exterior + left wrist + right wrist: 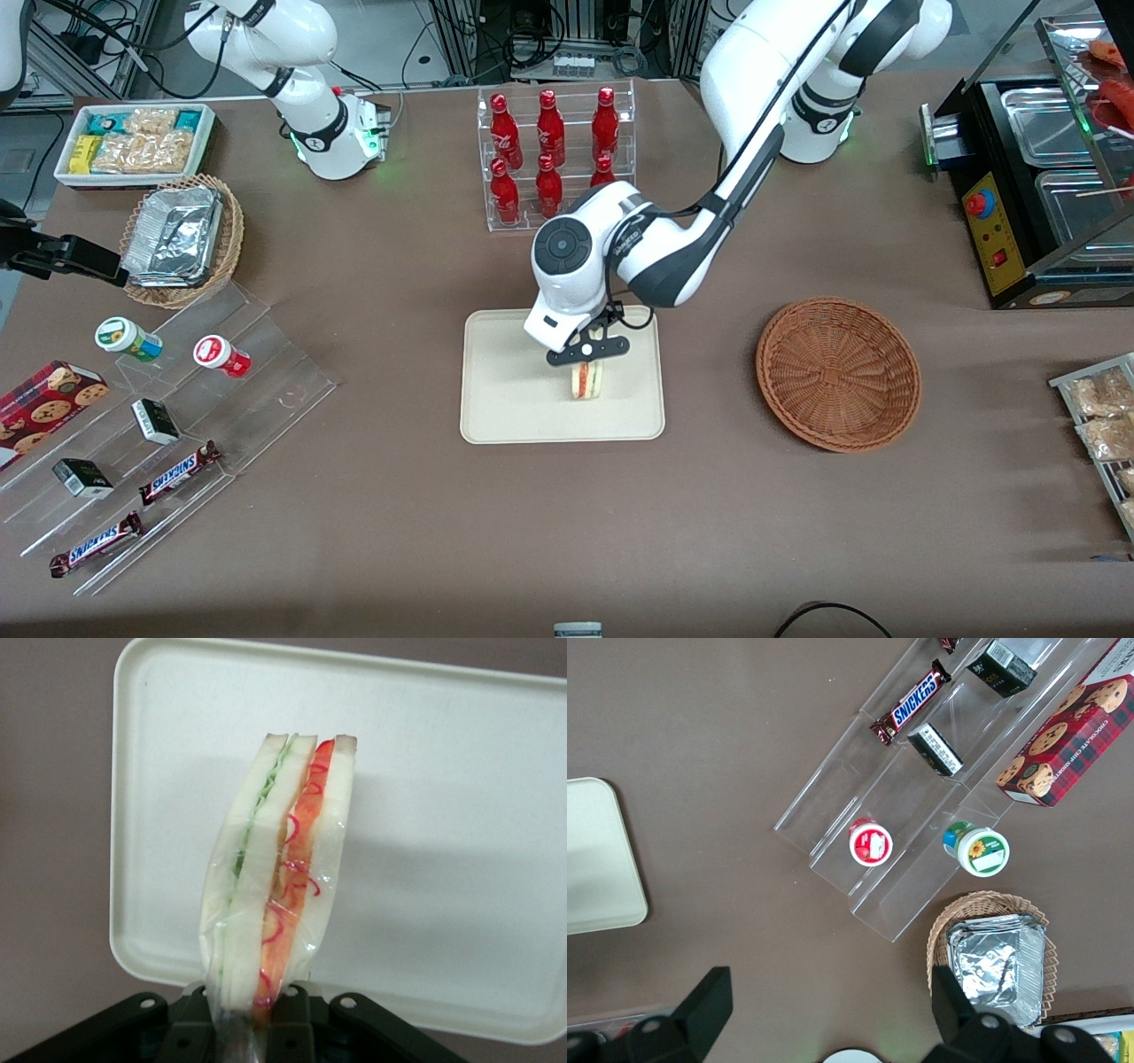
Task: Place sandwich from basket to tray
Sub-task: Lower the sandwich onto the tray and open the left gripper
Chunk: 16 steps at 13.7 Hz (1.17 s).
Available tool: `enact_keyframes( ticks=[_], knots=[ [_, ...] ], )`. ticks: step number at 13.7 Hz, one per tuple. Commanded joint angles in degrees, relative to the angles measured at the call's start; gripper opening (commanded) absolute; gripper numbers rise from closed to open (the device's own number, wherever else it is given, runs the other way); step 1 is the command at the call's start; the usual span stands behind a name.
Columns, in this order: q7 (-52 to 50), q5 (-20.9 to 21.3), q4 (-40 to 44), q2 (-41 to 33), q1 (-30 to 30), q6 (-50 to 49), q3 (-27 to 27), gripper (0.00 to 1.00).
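The left arm's gripper (586,360) is over the middle of the cream-beige tray (505,416), shut on the sandwich (586,379). The sandwich is a clear-wrapped wedge of pale bread with red, pink and green layers; it hangs from the fingers with its lower end at or just above the tray surface. In the left wrist view the sandwich (279,877) is pinched between the two black fingers (188,1028) with the tray (443,815) beneath it. The round reddish-brown wicker basket (838,372) stands empty beside the tray, toward the working arm's end.
A clear rack of red bottles (554,155) stands farther from the front camera than the tray. A clear stepped display (151,425) with snack bars, cups and a cookie box, a lighter wicker basket of foil trays (182,239) and a white snack bin (133,142) lie toward the parked arm's end. A black appliance (1036,186) is at the working arm's end.
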Motion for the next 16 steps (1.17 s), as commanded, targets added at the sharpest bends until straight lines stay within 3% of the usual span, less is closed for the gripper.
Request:
enact_keyframes(
  ticks=[1, 11, 12, 13, 16],
  knots=[
    [-0.3, 2.7, 3.1, 3.0, -0.8, 1.8, 0.7, 0.0],
    [-0.1, 5.4, 3.9, 7.9, -0.8, 5.5, 0.9, 0.0],
    [0.0, 5.7, 3.8, 8.0, -0.8, 5.5, 0.8, 0.43],
    [-0.1, 5.7, 3.8, 8.2, -0.9, 6.0, 0.8, 0.99],
    [-0.2, 5.7, 3.8, 8.1, -0.9, 7.3, 0.8, 1.0]
  ],
)
